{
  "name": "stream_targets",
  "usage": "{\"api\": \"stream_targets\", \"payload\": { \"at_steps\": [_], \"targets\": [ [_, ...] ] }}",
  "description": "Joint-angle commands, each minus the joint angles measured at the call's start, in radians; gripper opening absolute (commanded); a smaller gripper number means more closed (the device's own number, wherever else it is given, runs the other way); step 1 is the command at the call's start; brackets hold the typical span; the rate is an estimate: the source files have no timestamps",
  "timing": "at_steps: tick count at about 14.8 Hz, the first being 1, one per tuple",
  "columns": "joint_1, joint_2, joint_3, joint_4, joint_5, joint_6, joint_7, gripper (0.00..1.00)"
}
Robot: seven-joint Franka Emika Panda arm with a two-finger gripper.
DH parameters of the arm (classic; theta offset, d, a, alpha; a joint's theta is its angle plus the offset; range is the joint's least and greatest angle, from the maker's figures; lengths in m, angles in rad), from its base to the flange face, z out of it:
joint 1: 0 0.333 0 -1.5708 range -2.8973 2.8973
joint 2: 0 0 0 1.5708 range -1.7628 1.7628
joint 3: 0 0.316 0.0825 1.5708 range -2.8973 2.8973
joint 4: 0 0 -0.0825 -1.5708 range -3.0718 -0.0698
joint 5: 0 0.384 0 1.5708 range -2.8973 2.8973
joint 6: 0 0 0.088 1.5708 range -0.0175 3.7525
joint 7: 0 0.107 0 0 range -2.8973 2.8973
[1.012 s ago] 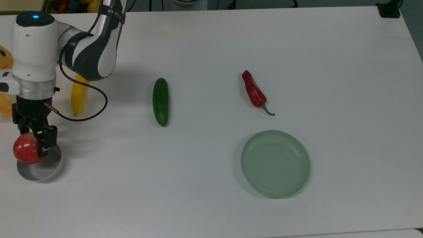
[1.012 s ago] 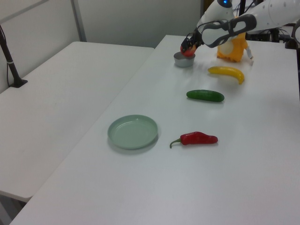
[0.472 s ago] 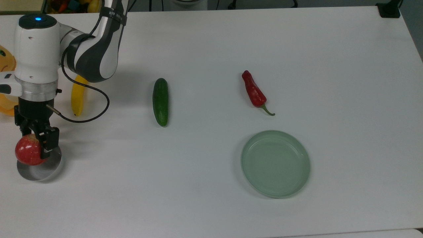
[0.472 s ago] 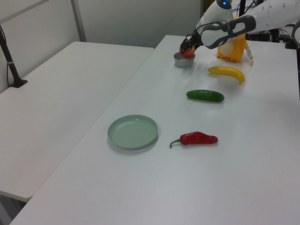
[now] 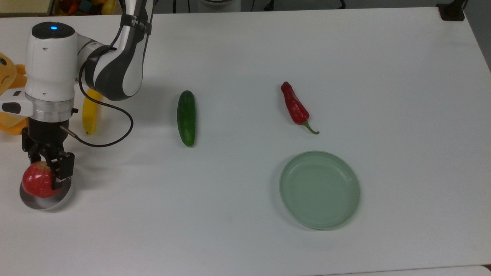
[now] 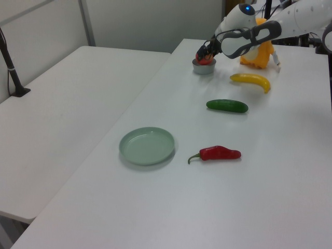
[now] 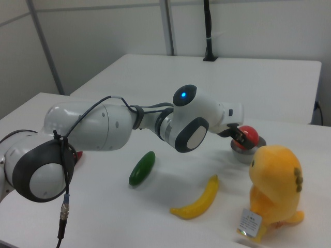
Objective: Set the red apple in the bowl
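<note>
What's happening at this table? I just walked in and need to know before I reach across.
The robot arm's end effector is gripping the apple and holding it right over the small grey bowl at the top view's left edge. A banana, cucumber, chili pepper, green plate and yellow plush toy lie untouched.

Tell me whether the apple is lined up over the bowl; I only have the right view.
Observer: In the top view the red apple, held in the gripper, covers the upper left part of the bowl; the bowl's lower right rim shows bare.
Operator: List what lies beyond the cucumber.
Observer: A red chili pepper lies toward the top view's right, and below it in the top view sits a pale green plate.
</note>
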Motion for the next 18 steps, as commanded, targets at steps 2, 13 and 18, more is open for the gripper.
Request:
{"api": "stream_targets", "payload": {
  "at_steps": [2,13,18],
  "targets": [
    [-0.001,0.008,0.002,0.011,0.02,0.02,0.005,0.79],
    [-0.005,-0.013,0.002,-0.005,0.019,0.019,0.003,1.0],
    [-0.007,-0.174,0.015,-0.117,0.008,0.004,0.0,1.0]
  ]
}}
